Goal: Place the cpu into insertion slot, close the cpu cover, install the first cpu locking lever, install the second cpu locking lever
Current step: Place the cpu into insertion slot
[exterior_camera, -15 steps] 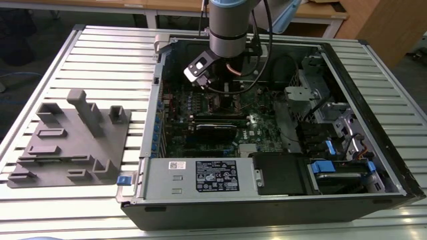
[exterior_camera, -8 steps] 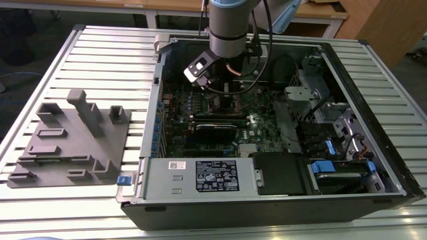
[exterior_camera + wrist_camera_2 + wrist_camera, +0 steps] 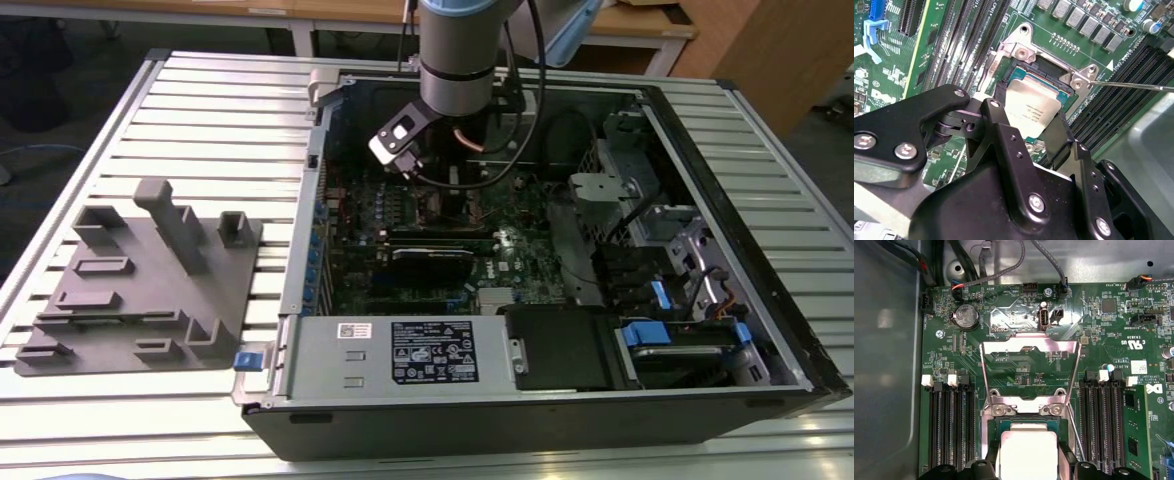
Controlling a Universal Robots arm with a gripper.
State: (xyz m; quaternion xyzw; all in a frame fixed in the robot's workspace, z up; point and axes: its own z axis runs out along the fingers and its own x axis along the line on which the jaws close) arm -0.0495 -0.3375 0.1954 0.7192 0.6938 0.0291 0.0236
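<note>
Tool (image 3: pixel 1025 117): closed on cpu (image 3: pixel 1029 106), one finger against each of two opposite edges.
Cpu: silver top up, square over slot (image 3: pixel 1044 75); can't tell if it is seated.
Slot: directly under cpu, dark rim showing past the far edge.
Cover (image 3: pixel 1004 346): swung up, open, behind slot.
Lever (image 3: pixel 1129 86): thin rod, angling away from slot corner.
Case (image 3: pixel 534 425): open, lying on desk (image 3: pixel 134 430), arm reaching in.
</note>
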